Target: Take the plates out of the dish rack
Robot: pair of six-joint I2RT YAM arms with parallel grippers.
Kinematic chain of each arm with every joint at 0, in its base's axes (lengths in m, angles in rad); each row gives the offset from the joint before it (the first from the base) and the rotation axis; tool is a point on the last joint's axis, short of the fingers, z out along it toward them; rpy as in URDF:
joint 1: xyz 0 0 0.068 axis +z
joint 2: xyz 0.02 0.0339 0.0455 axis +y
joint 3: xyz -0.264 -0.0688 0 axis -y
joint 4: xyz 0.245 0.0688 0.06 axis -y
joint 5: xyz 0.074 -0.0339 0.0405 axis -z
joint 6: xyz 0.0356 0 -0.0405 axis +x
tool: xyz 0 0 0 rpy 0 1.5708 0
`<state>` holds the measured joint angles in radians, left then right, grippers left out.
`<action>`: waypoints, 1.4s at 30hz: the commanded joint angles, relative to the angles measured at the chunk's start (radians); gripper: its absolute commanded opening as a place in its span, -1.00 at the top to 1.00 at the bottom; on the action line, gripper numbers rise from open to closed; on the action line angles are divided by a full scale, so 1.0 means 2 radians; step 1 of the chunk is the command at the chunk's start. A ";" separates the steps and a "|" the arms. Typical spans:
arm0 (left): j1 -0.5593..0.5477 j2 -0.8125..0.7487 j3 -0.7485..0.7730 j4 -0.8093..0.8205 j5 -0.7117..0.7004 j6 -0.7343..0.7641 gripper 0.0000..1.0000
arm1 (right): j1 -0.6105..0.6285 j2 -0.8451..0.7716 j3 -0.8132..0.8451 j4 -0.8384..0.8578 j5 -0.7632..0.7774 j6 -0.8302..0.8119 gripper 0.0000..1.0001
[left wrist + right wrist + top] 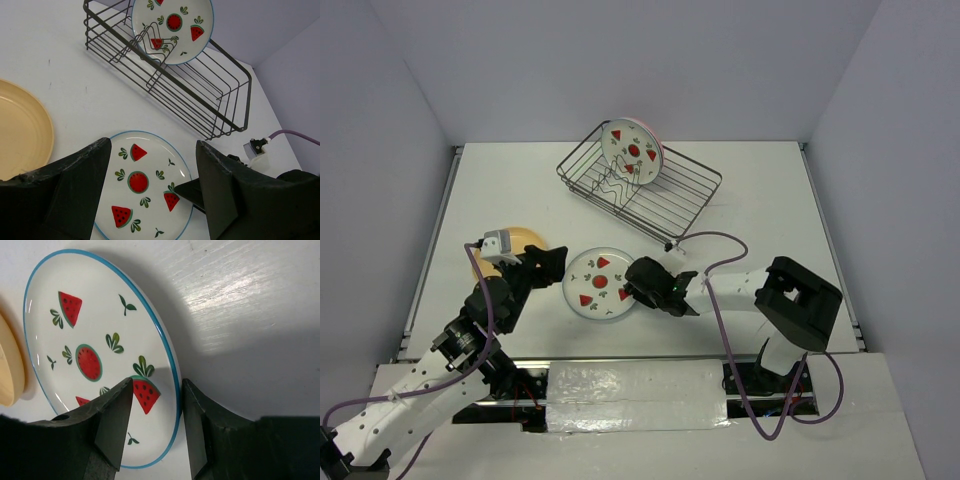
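White desk [790, 200] carries everything. The wire dish rack [685, 195] stands at the far side, turned at an angle. Two plates stand on edge in its left end: a watermelon plate [632, 152] in front, and close behind it a pink plate [658, 137], of which I see only the rim. Two other plates lie flat near my arms. The tan plate [525, 240] is on the left, partly under my left gripper [553, 262]. This gripper is wide open and holds nothing; it hangs above the desk between the tan plate and the second watermelon plate [600, 284]. My right gripper [156, 387] is at the right rim of this second plate. Its jaws are partly open, one finger above the plate face and one outside the rim, and they do not clamp it. The plate rests on the desk.
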<state>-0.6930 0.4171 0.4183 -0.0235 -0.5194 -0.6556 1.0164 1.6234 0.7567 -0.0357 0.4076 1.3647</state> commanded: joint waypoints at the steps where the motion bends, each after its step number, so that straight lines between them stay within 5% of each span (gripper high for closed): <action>1: -0.003 0.002 0.013 0.018 -0.001 0.007 -0.61 | -0.003 -0.008 0.008 -0.024 0.039 0.028 -0.04; 9: -0.003 0.002 0.011 0.019 0.000 0.008 -0.61 | 0.000 -0.019 0.003 -0.058 0.048 0.018 -0.20; 17: -0.003 0.014 0.017 0.014 -0.004 0.004 -0.64 | 0.006 -0.122 -0.038 -0.050 0.053 -0.055 -0.18; 21: -0.003 0.018 0.022 0.013 0.003 0.009 -0.63 | 0.000 -0.195 -0.016 0.008 0.020 -0.239 -0.17; 25: -0.003 0.018 0.018 0.019 0.018 0.006 -0.63 | -0.071 -0.236 0.081 0.016 -0.125 -0.478 -0.24; 32: -0.006 0.026 0.019 0.029 0.059 -0.001 -0.64 | -0.203 -0.200 0.268 0.004 -0.187 -0.702 -0.25; 39: -0.007 0.056 0.022 0.045 0.112 -0.010 -0.63 | -0.283 -0.095 0.343 0.081 -0.313 -0.828 -0.25; 42: -0.007 0.062 0.020 0.054 0.135 -0.009 -0.64 | -0.296 -0.017 0.413 0.052 -0.354 -0.843 -0.24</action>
<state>-0.7029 0.5362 0.4191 0.0124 -0.3183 -0.6621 0.4454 1.4639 1.4849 0.0750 -0.1555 -0.1841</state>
